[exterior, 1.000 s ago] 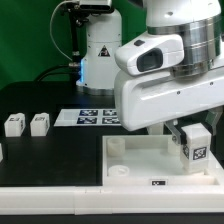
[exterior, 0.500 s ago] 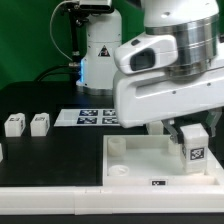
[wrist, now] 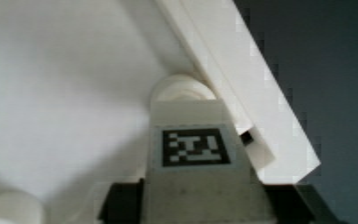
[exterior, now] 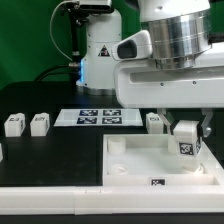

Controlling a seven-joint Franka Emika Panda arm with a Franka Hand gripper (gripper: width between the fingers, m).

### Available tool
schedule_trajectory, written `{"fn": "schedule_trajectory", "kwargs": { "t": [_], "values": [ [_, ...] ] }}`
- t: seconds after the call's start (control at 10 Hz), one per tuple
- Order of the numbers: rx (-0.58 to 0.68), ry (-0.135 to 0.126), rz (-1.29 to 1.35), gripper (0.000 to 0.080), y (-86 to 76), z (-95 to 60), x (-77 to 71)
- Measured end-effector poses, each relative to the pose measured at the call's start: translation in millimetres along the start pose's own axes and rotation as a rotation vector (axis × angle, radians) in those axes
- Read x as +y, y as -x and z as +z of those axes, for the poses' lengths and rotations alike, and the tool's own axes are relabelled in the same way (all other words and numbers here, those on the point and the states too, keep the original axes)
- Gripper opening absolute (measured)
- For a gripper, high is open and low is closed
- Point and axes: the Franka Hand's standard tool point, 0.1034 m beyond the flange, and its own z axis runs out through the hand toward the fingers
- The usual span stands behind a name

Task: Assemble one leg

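**Leg poised at the panel's corner**

The claw (exterior: 188, 128) was closed on the leg (exterior: 189, 142), holding it upright over the white panel (exterior: 140, 160) near the worktop's (exterior: 50, 150) edge on the exterior view's right (probably to line it up with a corner socket). Spare legs (exterior: 40, 123) waited near the marker board (exterior: 97, 117). Only square black-and-white tags showed, with no readable writing.

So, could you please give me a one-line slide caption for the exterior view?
End effector gripping a tagged leg at the white panel's corner; three spare legs sit nearby.
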Motion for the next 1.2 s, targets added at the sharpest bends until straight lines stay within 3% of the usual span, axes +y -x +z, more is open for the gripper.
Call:
{"fn": "schedule_trajectory", "kwargs": {
  "t": [0.4, 0.7, 0.8, 0.9, 1.0, 1.2],
  "values": [
    [-0.005, -0.002, 0.417, 0.0295, 8.4, 2.7, -10.1],
    [-0.005, -0.001, 0.338, 0.0295, 8.8, 2.8, -10.4],
    [-0.006, -0.001, 0.325, 0.0473, 9.2, 3.0, -10.6],
    [-0.004, 0.001, 0.191, 0.0473, 8.4, 3.4, -9.6],
    [-0.004, 0.001, 0.051, 0.0608, 7.7, 3.2, -9.1],
    [-0.004, 0.001, -0.187, 0.0637, 7.8, 3.7, -8.9]
  ]
}}
